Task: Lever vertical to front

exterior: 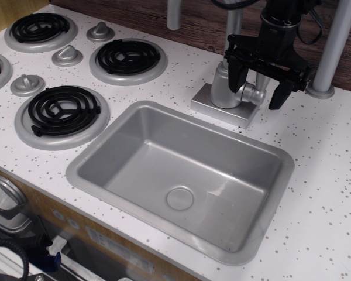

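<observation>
The sink [181,175] sits in the bench [327,193] at centre. The faucet base [225,105] stands just beyond its far rim, with the tool [258,88] above the lever [256,93]. Burners [61,111] and stove knobs [67,56] lie left.

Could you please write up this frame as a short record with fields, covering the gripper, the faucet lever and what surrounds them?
gripper: black gripper, jaws open, pointing down, straddling the tap's side stub
lever: lever, mostly hidden between the fingers; its angle cannot be told
tap body: tap body on a square base behind the sink
sink: grey sink, nothing in it, drain visible
stove: black coil burners and grey knobs to the left
contact: cannot tell
</observation>
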Controlling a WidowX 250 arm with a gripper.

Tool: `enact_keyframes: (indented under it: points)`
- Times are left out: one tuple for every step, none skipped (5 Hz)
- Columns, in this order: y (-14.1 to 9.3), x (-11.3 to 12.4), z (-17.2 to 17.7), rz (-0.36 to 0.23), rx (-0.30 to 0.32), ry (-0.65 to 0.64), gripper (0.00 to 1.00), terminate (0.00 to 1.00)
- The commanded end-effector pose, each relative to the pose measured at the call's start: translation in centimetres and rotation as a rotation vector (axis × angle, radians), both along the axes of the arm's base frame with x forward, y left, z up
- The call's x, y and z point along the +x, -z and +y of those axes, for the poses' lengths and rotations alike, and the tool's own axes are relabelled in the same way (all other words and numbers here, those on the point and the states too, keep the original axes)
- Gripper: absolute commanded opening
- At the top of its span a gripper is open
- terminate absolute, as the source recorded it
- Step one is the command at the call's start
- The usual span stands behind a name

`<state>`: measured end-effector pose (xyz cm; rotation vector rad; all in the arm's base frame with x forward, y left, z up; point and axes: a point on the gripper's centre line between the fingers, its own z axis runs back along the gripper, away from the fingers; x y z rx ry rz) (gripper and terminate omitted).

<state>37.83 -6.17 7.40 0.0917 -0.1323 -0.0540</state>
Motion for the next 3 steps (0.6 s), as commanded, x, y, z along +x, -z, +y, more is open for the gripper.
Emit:
enact_keyframes:
  points:
    - [0.0,0.0,0.0,0.0,0.0,0.0,1.0,0.0]
    - [-1.1,1.3,-0.2,-0.084,0.045,0.049,1.0,0.0]
    - [-2.4,2.2,-0.5,-0.088,0.071,0.076,1.0,0.0]
